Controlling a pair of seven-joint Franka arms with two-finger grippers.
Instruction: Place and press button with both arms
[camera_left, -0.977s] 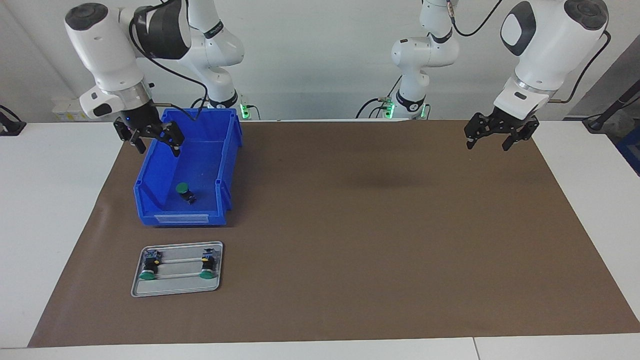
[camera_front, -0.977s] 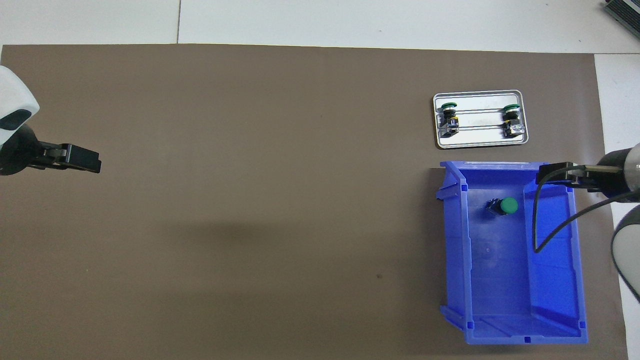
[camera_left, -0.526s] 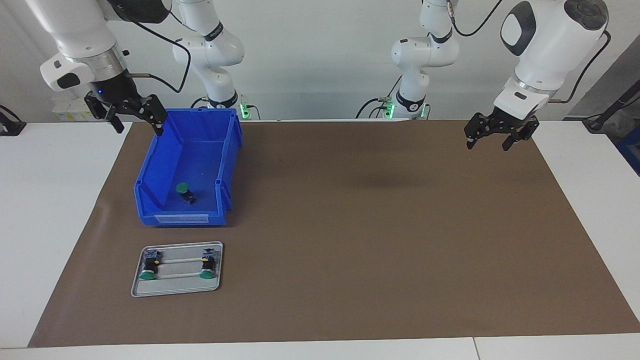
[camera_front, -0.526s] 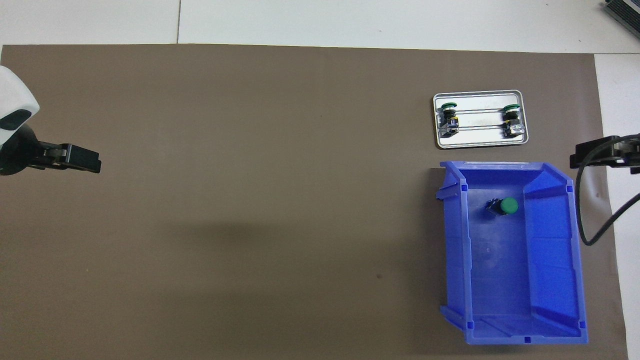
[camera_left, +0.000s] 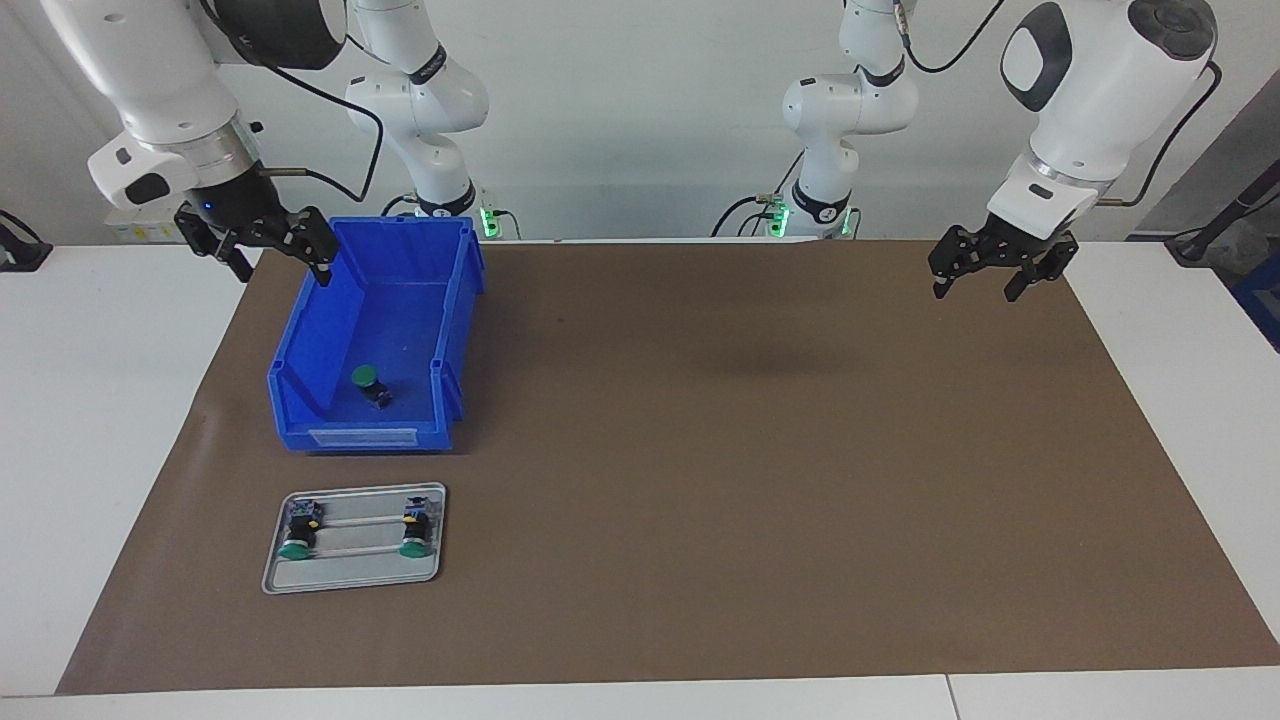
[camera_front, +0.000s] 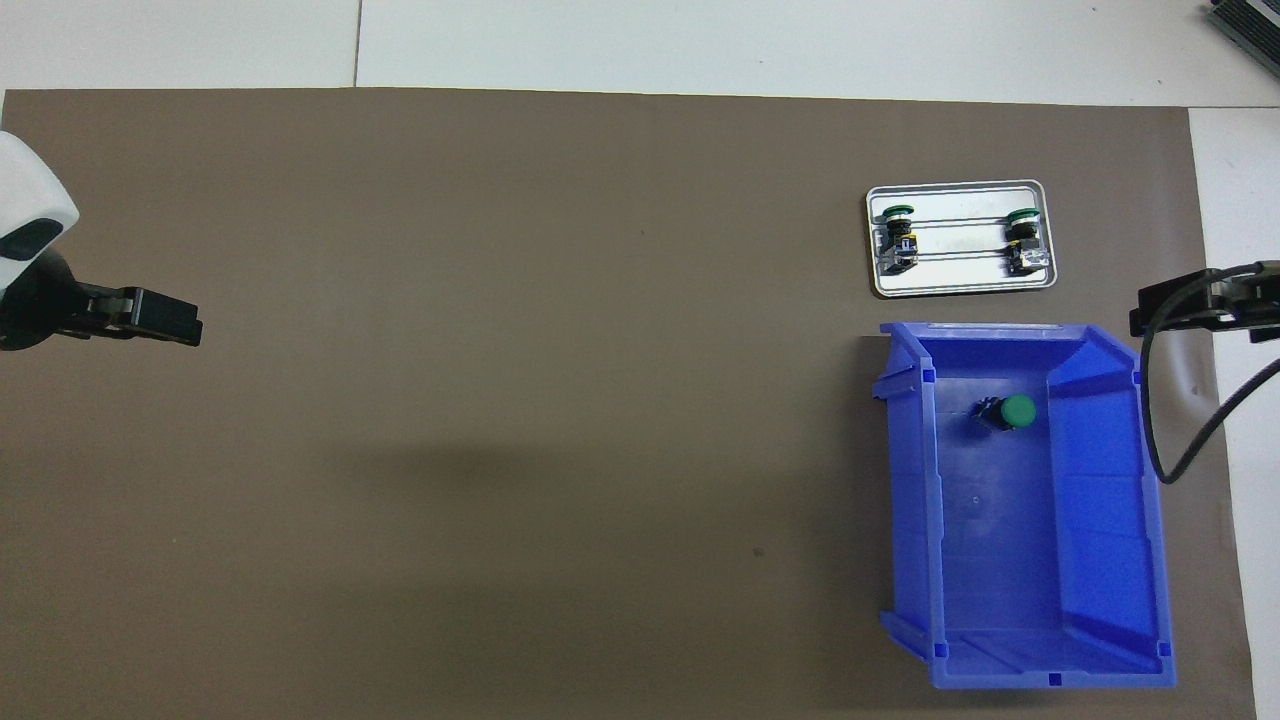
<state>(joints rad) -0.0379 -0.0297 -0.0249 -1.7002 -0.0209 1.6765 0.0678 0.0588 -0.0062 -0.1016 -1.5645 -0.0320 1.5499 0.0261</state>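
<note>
Lying tilted in bin (camera_left: 300, 370): button (camera_left: 368, 383), cap toward right arm's end.

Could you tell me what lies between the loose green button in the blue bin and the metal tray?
Only the bin's low end wall and a bare strip of brown mat separate button and tray, clearest overhead.

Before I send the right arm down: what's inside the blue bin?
One green-capped button lies in the blue bin, toward its end farther from the robots. No other item shows on its floor; nothing covers it.
</note>
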